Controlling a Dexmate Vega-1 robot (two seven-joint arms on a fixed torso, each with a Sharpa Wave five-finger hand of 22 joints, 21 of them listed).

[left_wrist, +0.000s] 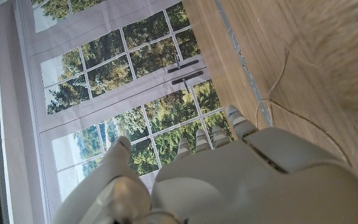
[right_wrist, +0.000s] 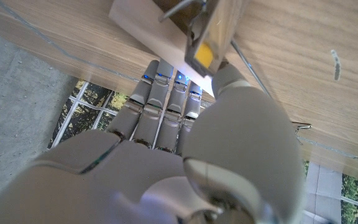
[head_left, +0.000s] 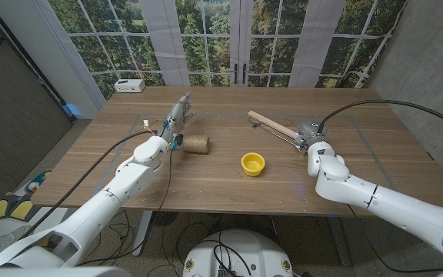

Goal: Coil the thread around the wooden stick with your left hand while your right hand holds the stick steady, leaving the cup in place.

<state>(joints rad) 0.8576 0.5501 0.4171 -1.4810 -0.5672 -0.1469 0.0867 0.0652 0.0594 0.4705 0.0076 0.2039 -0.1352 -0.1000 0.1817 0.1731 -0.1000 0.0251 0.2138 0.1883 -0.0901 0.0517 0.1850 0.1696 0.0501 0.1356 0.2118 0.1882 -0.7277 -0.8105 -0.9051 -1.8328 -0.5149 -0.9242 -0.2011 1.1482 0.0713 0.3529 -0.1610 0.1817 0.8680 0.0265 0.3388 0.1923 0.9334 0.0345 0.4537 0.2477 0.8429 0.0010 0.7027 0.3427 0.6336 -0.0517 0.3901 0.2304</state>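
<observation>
Gripping one end of the wooden stick (head_left: 270,123), your right hand (head_left: 311,139) sat right of the table's centre; in the right wrist view its fingers (right_wrist: 160,102) lay pressed together against the stick (right_wrist: 166,28), with the thumb on the stick's other side. From that hand the stick ran away and to the robot's left, over bare wood, its free end well clear of the table's (head_left: 229,185) far edge. Your left hand (head_left: 177,119) stood at the left half of the table, just behind the spool of thread (head_left: 195,145), fingers reaching toward the far edge. In the left wrist view its fingers (left_wrist: 211,138) lay close together with the thumb set apart, and a loose strand of thread (left_wrist: 277,87) crossed the wood beside them; I could not tell whether the hand pinched that strand. The yellow cup (head_left: 253,163) stood upright between the two hands, nearer the front edge, apart from spool and stick. Open tabletop remained between spool, cup and stick. A white box (head_left: 129,85) sat at the far left corner.
</observation>
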